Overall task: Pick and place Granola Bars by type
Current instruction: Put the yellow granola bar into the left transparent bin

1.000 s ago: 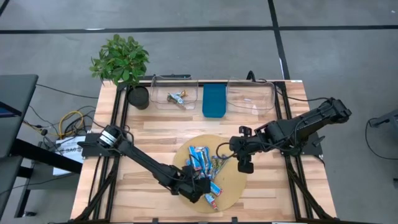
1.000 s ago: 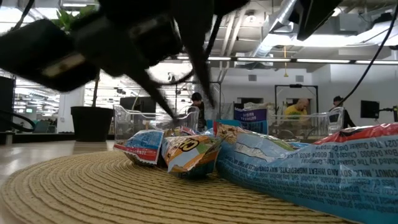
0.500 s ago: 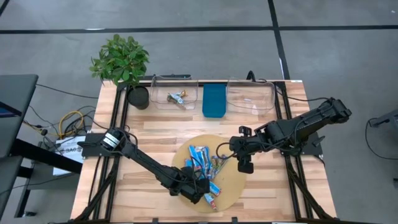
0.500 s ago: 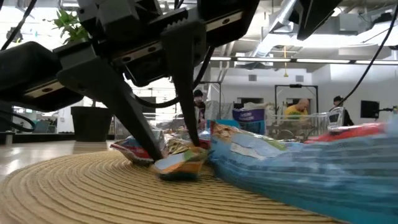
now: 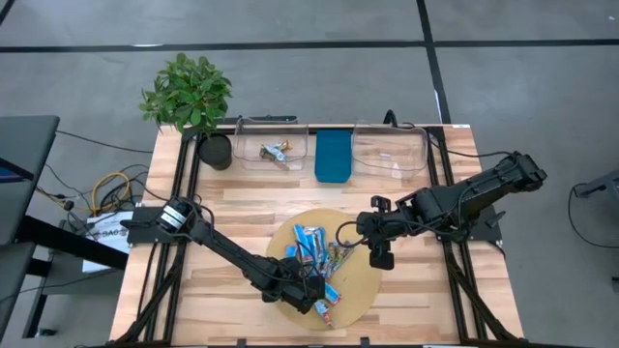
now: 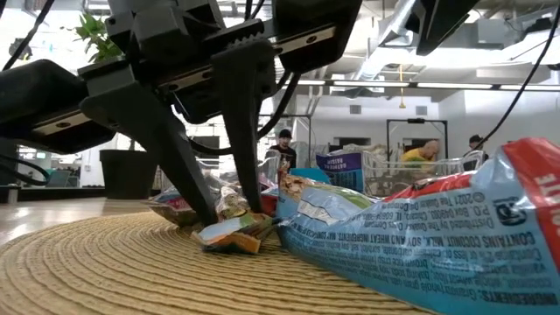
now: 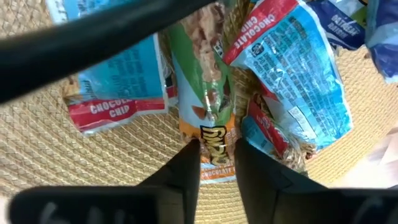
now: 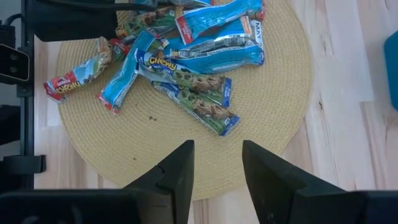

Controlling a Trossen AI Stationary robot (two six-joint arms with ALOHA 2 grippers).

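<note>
The left gripper [image 7: 216, 163] is lowered into the pile of Granola Bars [image 5: 317, 263] on the round woven mat [image 5: 363, 290], its two fingers [image 6: 188, 171] nearly closed and pinched on the end of a greenish bar [image 7: 210, 93] with an orange tip; the same bar [image 6: 229, 234] is seen in the low view squeezed between the finger tips at mat level. In the left wrist view a blue bar marked "chocolate chip" [image 7: 118, 87] is lying just beside the gripped one on one side, and a large blue wrapper with a red edge [image 7: 292, 68] is lying against it on the other. In the high view the pile is spread over the middle and near part of the mat, mostly blue wrappers, with the left gripper [image 5: 311, 290] at its near edge. The right gripper [image 5: 381, 253] is held above the mat's right edge, beside the pile, its fingers [image 8: 177, 171] parted with nothing between them; below it, overlapping blue and green bars [image 8: 186, 56] are seen. At the table's far edge, a clear bin [image 5: 273, 155] with a few items in it, a blue container [image 5: 332, 157] and a second clear bin [image 5: 390, 153] are lined up. A potted plant [image 5: 189, 97] is set at the far left corner. People [image 6: 284, 149] are seen in the room behind.
</note>
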